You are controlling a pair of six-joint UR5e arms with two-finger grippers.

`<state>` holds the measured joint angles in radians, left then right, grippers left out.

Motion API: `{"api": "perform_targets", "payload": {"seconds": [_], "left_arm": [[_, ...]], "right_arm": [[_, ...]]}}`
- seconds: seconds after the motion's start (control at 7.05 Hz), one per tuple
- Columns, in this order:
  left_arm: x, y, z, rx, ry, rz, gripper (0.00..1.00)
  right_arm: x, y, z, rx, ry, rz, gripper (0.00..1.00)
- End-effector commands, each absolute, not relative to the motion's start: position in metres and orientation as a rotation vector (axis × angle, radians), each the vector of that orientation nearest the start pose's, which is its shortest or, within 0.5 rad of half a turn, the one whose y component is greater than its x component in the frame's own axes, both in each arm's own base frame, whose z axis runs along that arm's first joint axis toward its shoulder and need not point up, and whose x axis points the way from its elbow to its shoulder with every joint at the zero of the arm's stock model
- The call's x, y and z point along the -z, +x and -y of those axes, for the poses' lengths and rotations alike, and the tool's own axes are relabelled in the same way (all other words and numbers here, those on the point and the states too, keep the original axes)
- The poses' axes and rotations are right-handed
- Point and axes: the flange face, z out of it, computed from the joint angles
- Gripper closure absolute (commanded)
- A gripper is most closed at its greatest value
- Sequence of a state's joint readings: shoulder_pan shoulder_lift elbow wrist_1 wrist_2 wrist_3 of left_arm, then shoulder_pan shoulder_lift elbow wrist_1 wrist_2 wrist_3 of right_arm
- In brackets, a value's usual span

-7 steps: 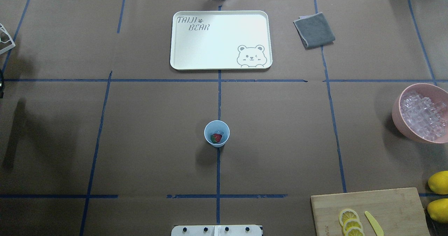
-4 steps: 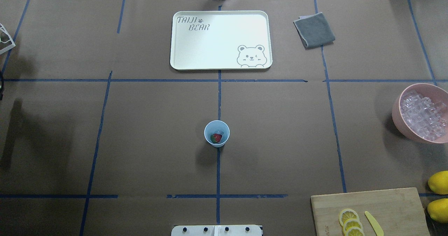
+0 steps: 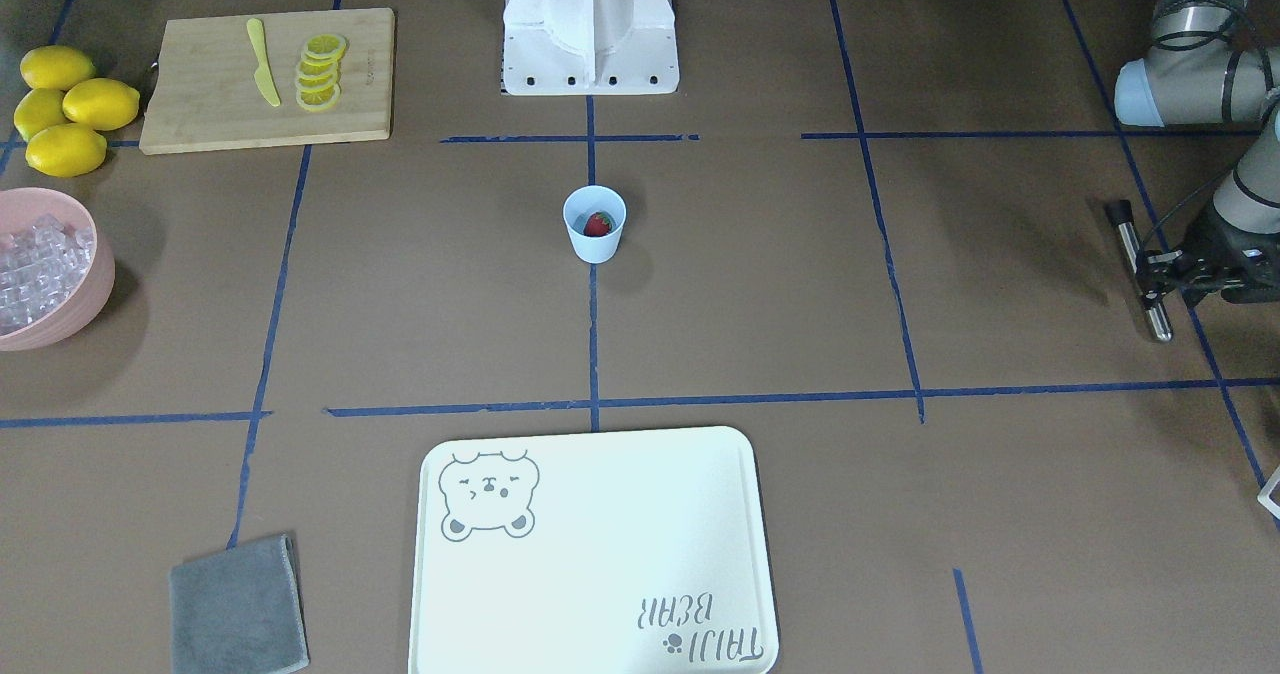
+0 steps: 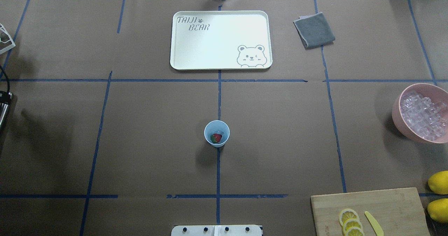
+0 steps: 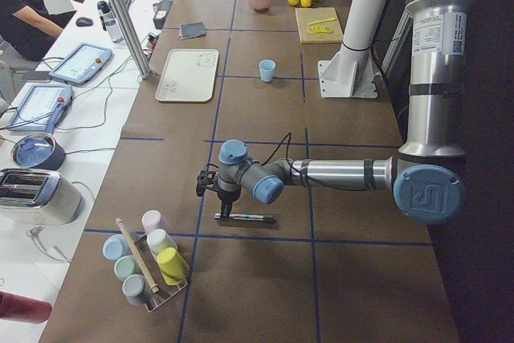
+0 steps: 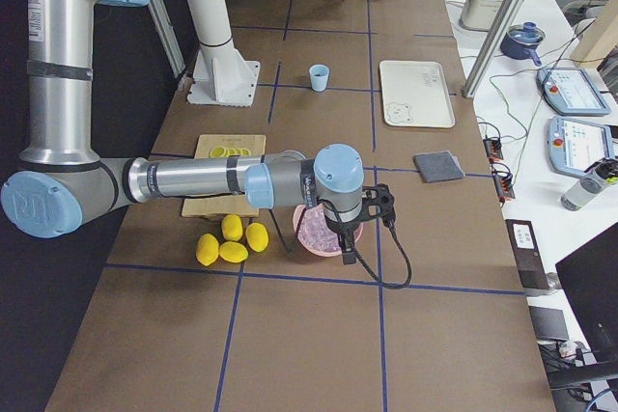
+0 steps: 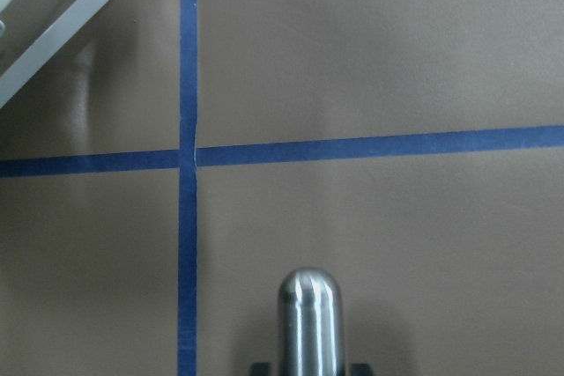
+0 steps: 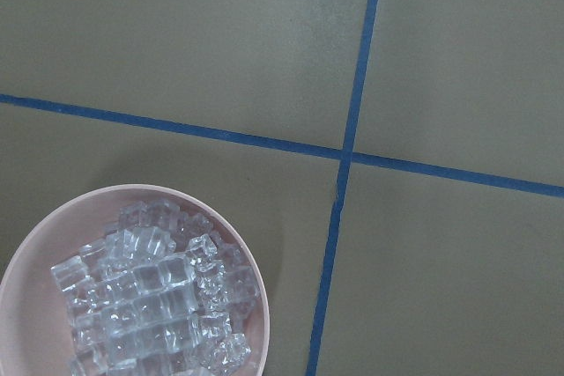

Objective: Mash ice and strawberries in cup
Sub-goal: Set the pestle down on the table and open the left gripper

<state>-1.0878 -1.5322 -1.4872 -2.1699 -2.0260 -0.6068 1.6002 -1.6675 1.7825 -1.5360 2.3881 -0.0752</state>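
- Overhead exterior view: the cup (image 4: 217,133) stands upright on the centre tape line of the worktop (image 4: 147,141). Bare brown paper lies on every side of it, and nothing stands near it.
- Inside the cup lies the strawberry (image 4: 217,137), red with a green top. A pale piece of ice (image 4: 218,131) sits just beside it, toward the far wall.
- Beyond the cup, well apart, the white tray (image 4: 220,66) lies flat, with a grey cloth (image 4: 314,30) to its right.
- At the right edge a pink bowl (image 4: 396,113) heaped with ice cubes (image 4: 423,115) is partly cut off by the frame.
- Lemons (image 4: 438,182) and a cutting board (image 4: 385,201) with lemon slices (image 4: 350,222) and a yellow knife (image 4: 373,223) fill the near right corner.
- The left pincer (image 3: 1150,279) hovers at the far left end of the worktop, opening around a metal rod (image 3: 1128,239). It is well apart from the cup, with open worktop between.
- In the left wrist view the rod's rounded tip points toward a tape crossing, and a corner of a white wire rack (image 7: 62,6) shows at upper left.
- The right pincer (image 6: 343,243) hangs over the pink bowl at the right end, also well apart from the cup. I cannot tell whether it is spread or pressed together, because its wrist view shows only the bowl and worktop.
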Motion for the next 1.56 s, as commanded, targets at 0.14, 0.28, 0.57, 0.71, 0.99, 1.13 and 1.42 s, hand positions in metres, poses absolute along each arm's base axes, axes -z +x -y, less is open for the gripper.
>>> {"api": "perform_targets", "payload": {"seconds": [0.14,0.28,0.57,0.71,0.99,1.13,1.42], "left_arm": [[-0.665,0.155,0.486,0.001,0.176,-0.628,0.0],[-0.656,0.155,0.485,-0.004,0.179,-0.645,0.0],[-0.621,0.155,0.486,-0.068,0.142,-0.716,0.0],[-0.605,0.124,0.491,-0.105,0.142,-0.68,0.0],[-0.601,0.074,0.491,-0.249,0.112,-0.621,0.0],[-0.609,0.031,0.491,-0.238,0.094,-0.679,0.0],[-0.62,-0.039,0.484,-0.205,0.069,-0.769,0.0]], "right_arm": [[-0.593,0.075,0.456,0.105,0.187,0.794,0.01],[-0.593,0.076,0.456,0.104,0.187,0.792,0.01],[-0.594,0.076,0.456,0.105,0.188,0.792,0.01],[-0.594,0.075,0.456,0.106,0.186,0.792,0.01],[-0.598,0.075,0.456,0.102,0.177,0.794,0.01],[-0.602,0.075,0.455,0.098,0.169,0.797,0.01],[-0.607,0.075,0.459,0.091,0.156,0.802,0.01]]}}
